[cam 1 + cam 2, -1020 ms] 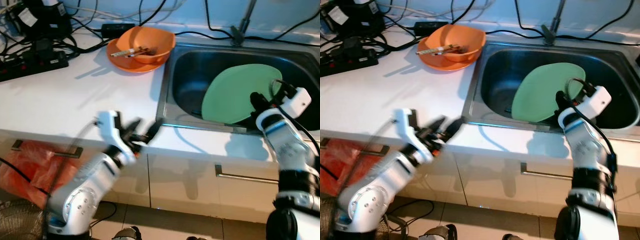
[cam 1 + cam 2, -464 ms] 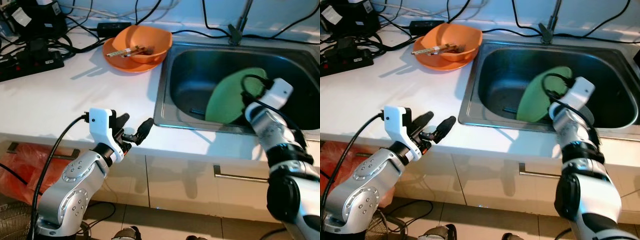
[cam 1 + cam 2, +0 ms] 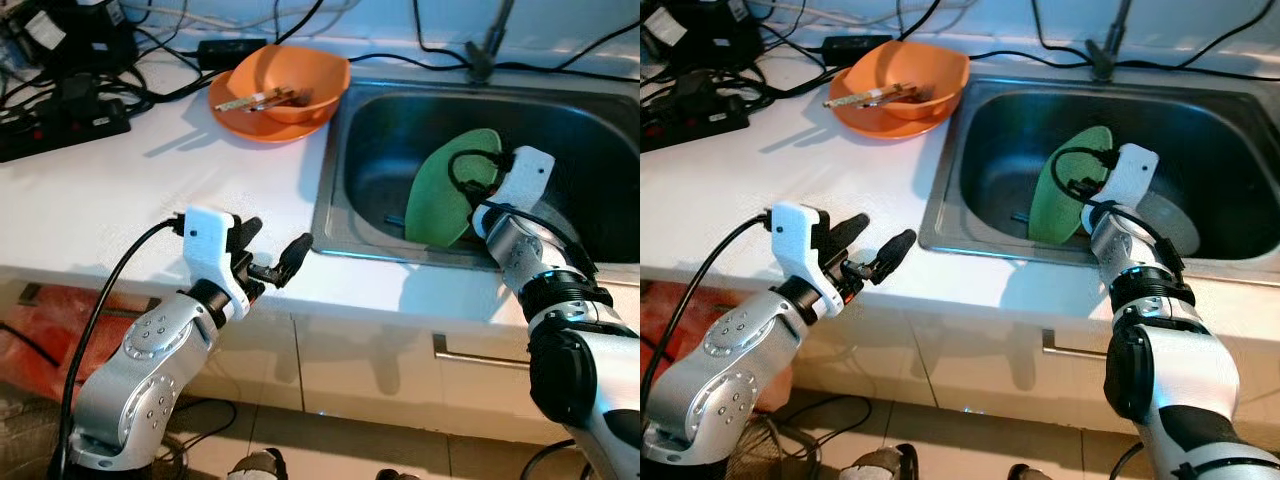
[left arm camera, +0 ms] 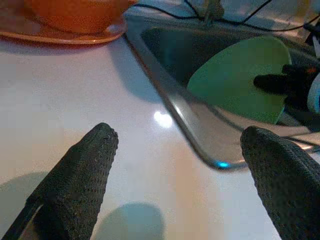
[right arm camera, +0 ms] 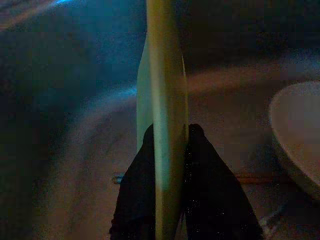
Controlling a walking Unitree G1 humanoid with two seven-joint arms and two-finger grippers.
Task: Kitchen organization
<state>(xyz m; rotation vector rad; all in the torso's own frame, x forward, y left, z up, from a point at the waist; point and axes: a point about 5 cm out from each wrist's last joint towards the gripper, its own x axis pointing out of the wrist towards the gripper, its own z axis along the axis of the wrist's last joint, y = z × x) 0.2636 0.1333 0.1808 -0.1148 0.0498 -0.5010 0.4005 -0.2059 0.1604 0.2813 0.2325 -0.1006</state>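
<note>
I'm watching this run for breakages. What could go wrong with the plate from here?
The right gripper pinches the green plate only at its rim, on edge inside the sink; it may slip or swivel. A pale dish lies close below, so a drop might strike it. Going down, the plate could knock the sink.
</note>
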